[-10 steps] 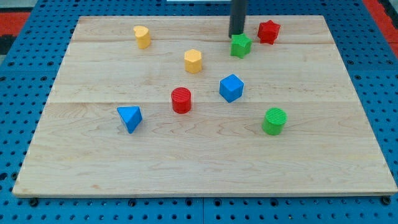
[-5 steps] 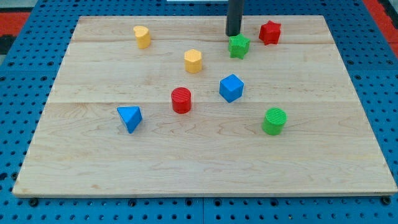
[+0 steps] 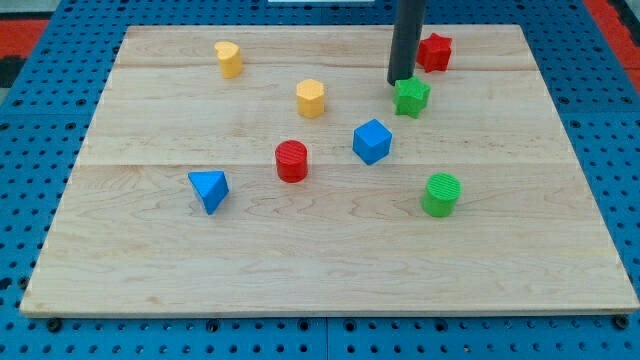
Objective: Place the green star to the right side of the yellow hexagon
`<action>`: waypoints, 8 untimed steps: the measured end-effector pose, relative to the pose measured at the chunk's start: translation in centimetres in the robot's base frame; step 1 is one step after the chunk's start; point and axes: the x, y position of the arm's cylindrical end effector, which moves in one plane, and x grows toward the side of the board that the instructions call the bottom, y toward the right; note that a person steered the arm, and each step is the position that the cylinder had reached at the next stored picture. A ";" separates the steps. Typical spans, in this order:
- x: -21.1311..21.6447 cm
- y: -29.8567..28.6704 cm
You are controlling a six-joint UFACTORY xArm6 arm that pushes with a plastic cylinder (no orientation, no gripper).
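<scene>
The green star (image 3: 412, 97) lies on the wooden board (image 3: 330, 260) in the upper right part of the view. The yellow hexagon (image 3: 311, 98) lies to its left, about a hundred pixels away at nearly the same height. My tip (image 3: 401, 81) is at the star's upper left edge, touching or almost touching it. The rod rises from there out of the view's top.
A red star (image 3: 434, 52) sits just above and right of the green star. A blue cube (image 3: 371, 141), a red cylinder (image 3: 292, 160), a blue triangular block (image 3: 209, 189), a green cylinder (image 3: 441, 194) and a second yellow block (image 3: 229, 59) lie around.
My tip has moved down and to the right. The green star has slid down and right with it. The other blocks have not moved.
</scene>
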 end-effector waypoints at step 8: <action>2.1 1.8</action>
